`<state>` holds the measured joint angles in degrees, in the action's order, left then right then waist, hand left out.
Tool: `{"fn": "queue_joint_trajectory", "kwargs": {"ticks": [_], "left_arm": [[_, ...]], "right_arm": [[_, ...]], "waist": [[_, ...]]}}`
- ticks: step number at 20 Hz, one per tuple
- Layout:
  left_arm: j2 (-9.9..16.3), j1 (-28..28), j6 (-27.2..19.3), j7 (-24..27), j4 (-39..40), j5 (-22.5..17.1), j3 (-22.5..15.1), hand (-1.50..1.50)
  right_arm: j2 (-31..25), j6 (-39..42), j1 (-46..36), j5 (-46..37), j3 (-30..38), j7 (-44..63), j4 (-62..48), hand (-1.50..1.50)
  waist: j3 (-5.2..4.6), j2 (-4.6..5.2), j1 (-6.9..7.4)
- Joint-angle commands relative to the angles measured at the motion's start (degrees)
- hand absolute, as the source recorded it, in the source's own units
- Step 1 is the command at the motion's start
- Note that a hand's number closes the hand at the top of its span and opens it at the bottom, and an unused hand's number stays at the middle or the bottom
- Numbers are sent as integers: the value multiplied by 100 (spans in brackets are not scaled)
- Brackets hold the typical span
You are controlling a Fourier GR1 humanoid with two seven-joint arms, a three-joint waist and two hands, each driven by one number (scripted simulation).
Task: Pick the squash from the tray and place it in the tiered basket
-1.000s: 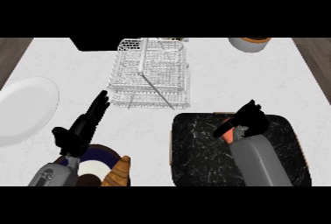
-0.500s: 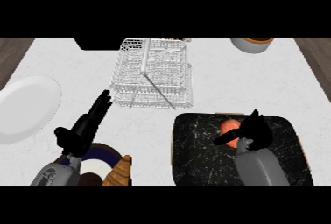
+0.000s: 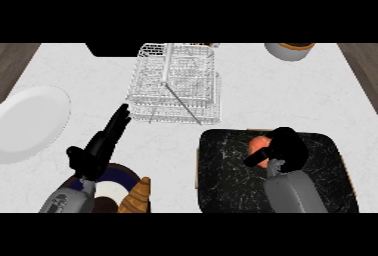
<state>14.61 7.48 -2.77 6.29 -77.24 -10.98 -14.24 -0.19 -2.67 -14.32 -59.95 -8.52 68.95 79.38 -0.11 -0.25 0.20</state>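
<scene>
The right hand [image 3: 284,146] curls around the orange squash [image 3: 259,144] on the black tray [image 3: 229,175] (mostly hidden); the left hand [image 3: 100,145] rests with fingers straight.

White marble-look worktop [image 3: 295,95] with faint grey veining, brown wood strips at both side edges. Black tray [image 3: 229,175] with white marbled streaks. Orange squash [image 3: 258,144] on it. White wire tiered basket [image 3: 177,82]. Plain white round plate [image 3: 29,122]. Black left hand [image 3: 100,147], black right hand [image 3: 284,147], grey forearms. Golden-brown croissant [image 3: 138,196] on dark blue plate [image 3: 118,175] with white centre. Grey pot [image 3: 289,51], brownish inside.
</scene>
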Motion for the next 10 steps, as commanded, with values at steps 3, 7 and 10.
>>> {"fn": "queue_joint_trajectory", "kwargs": {"ticks": [3,7,10], "left_arm": [[-87,-106,72,107,20,128,37,0],[-11,67,248,159,279,17,313,0],[-123,37,136,-85,46,12,152,0]], "right_arm": [[18,-203,-90,-347,-192,962,49,150],[-764,862,-332,375,172,-869,166,150],[-1462,1094,200,631,-512,-2925,27,150]], "waist": [[9,22,-7],[9,26,-27],[23,30,3]]}}
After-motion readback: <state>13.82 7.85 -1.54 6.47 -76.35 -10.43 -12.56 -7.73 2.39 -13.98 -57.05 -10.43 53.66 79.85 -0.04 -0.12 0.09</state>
